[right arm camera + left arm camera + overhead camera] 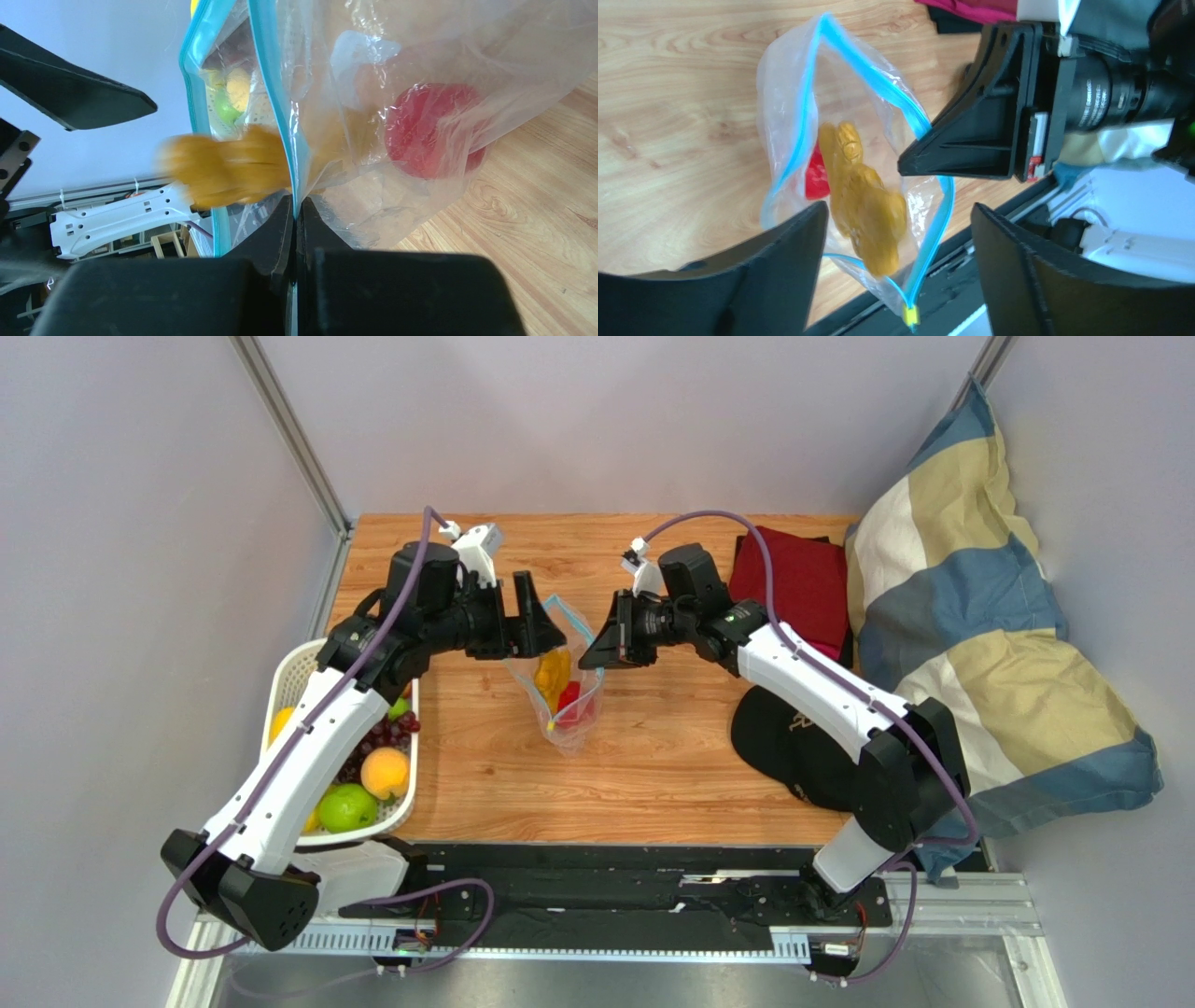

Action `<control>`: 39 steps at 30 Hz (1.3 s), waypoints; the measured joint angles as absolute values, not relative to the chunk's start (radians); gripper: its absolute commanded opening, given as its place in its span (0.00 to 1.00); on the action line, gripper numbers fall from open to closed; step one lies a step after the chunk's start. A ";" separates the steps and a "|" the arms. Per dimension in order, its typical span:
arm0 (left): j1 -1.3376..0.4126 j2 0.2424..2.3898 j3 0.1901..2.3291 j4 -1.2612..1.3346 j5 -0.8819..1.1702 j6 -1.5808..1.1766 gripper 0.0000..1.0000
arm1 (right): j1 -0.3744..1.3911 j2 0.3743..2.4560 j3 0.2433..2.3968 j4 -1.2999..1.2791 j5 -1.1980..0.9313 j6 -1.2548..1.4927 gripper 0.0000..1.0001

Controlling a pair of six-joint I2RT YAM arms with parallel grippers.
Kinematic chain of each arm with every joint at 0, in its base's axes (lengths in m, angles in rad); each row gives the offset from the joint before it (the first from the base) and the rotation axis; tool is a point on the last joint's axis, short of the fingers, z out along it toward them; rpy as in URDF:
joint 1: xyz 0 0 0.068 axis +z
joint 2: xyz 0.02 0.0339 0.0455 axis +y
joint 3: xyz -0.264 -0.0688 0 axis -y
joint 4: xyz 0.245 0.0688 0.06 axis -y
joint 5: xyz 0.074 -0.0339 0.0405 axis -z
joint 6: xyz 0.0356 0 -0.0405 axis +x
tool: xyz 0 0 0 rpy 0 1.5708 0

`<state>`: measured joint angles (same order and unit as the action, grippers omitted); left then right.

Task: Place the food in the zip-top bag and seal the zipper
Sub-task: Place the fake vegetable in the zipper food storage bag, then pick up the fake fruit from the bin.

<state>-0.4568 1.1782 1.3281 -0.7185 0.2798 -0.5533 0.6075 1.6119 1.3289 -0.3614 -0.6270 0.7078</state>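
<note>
I see my right gripper (295,203) clenched on the zipper (810,105) at the bag's (567,703) 3 o'clock edge, holding it upright mid-table. My left gripper (899,210) hangs released over the open mouth, where the orange cluster (868,203) sits, with a red apple (432,133) lower in the bag. The basket (288,679) of fruit (368,773) lies at the bag's 9 o'clock.

Top external sat high behind the arm bases and looked down over the whole table (673,756). Left wrist view looked past its own fingers (766,280), close above the mouth of the zip-top bag (787,98), with the right gripper (904,166) opposite. Right wrist view sat even nearer, side-on against the bag wall. We found the bag in all three.
</note>
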 measured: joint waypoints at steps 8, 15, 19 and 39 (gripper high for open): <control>-0.383 1.186 1.528 -0.862 0.426 -0.209 0.99 | 0.607 1.610 1.328 -0.389 -0.639 0.673 0.00; -0.052 1.161 1.645 -1.173 0.522 0.268 0.92 | 0.607 1.610 1.327 -0.408 -0.657 0.635 0.00; 0.029 1.209 1.648 -1.282 0.461 0.551 0.86 | 0.607 1.610 1.327 -0.414 -0.666 0.617 0.00; 0.133 1.282 1.089 -1.240 0.037 1.282 0.83 | 0.607 1.649 1.324 -0.420 -0.682 0.582 0.00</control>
